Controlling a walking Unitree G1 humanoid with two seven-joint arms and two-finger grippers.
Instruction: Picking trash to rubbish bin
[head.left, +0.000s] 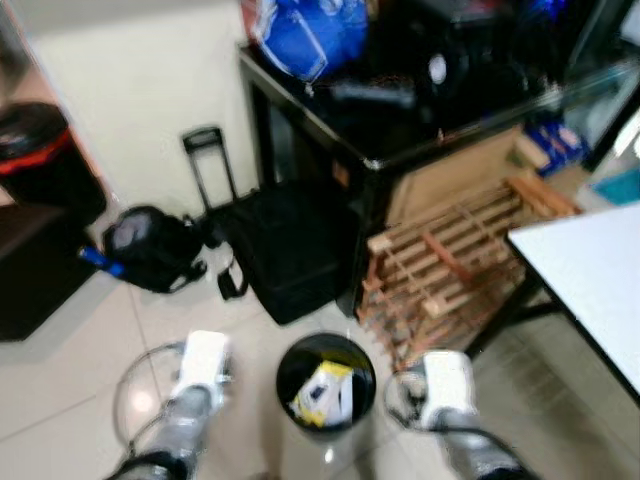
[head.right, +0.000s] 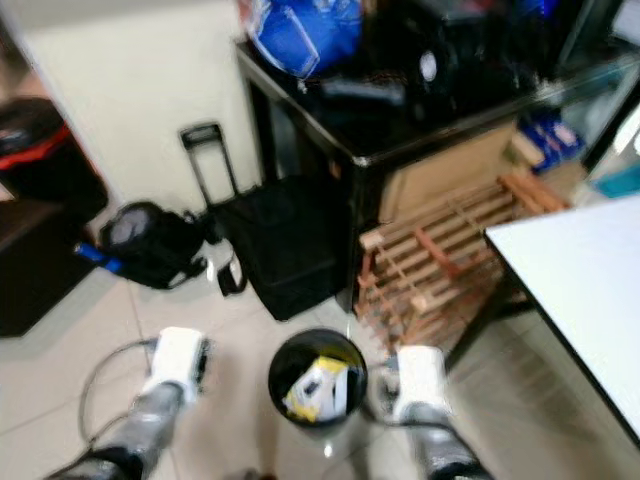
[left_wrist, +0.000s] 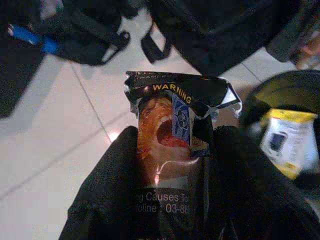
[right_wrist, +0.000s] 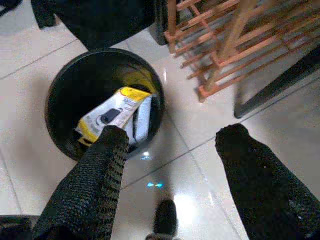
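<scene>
We see the round black rubbish bin (head.left: 325, 385) at lower centre holding a yellow-and-white packet (right_wrist: 112, 116); left gripper (left_wrist: 172, 165) clamps a crumpled cigarette pack (left_wrist: 172, 130), right gripper (right_wrist: 172, 137) spread wide.

A black suitcase (head.left: 290, 250) leans beside a wooden rack (head.left: 450, 265).

Head views blurred; glare on tile floor (right_wrist: 155, 185).

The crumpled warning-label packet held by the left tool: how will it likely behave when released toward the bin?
The packet looks like thin glossy film, creased and bent at its top, so probably floppy and light. Clamped in the left tool, its shiny surface may be slippery. It could flutter rather than drop straight into the bin.
</scene>
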